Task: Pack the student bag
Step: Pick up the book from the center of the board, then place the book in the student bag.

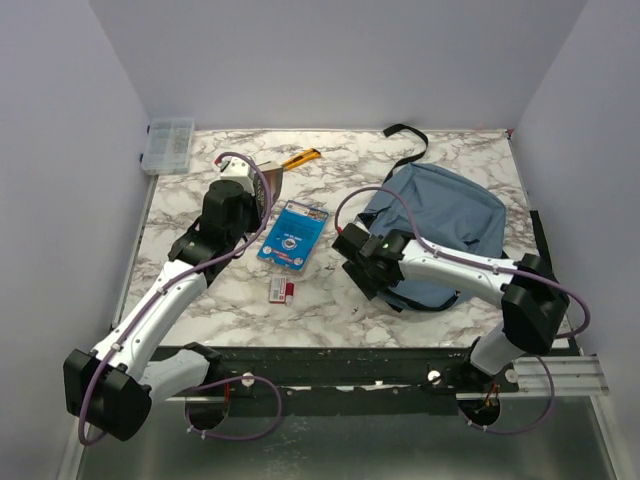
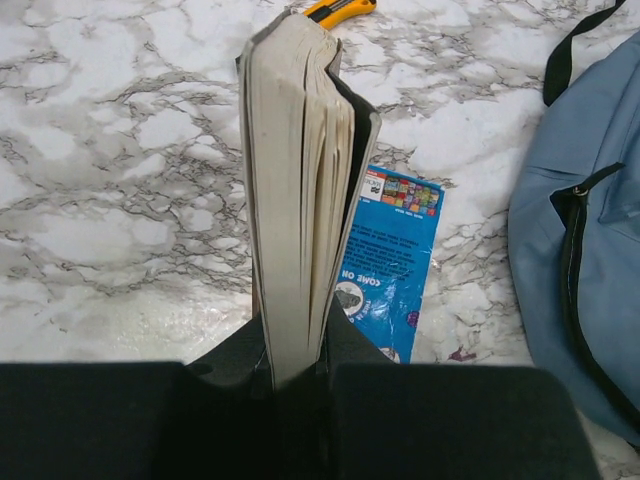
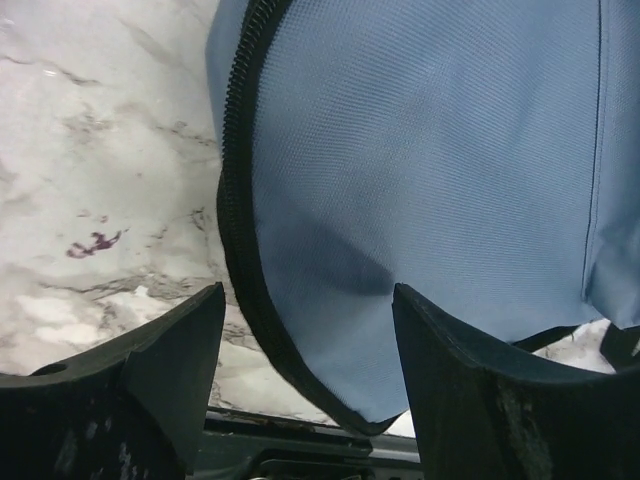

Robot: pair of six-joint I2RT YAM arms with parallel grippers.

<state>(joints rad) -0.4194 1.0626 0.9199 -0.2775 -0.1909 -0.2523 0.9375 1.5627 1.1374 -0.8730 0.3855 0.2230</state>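
The student bag (image 1: 450,215) is a dusty-blue backpack lying flat at the right of the table, with a black strap trailing toward the back. My right gripper (image 1: 362,255) is at its near-left edge. In the right wrist view the gripper (image 3: 308,335) is open, with the bag's zippered edge (image 3: 240,220) and blue fabric (image 3: 420,160) between the spread fingers, not pinched. My left gripper (image 1: 243,188) is shut on a thick book (image 1: 267,178). The left wrist view shows the gripper (image 2: 298,345) holding the book (image 2: 295,180) on edge, pages toward the camera.
A blue packet (image 1: 293,233) lies mid-table and also shows in the left wrist view (image 2: 395,255). A small red-and-white item (image 1: 281,290) lies nearer. A yellow cutter (image 1: 300,158) lies behind the book. A clear plastic box (image 1: 168,143) sits at the back left corner.
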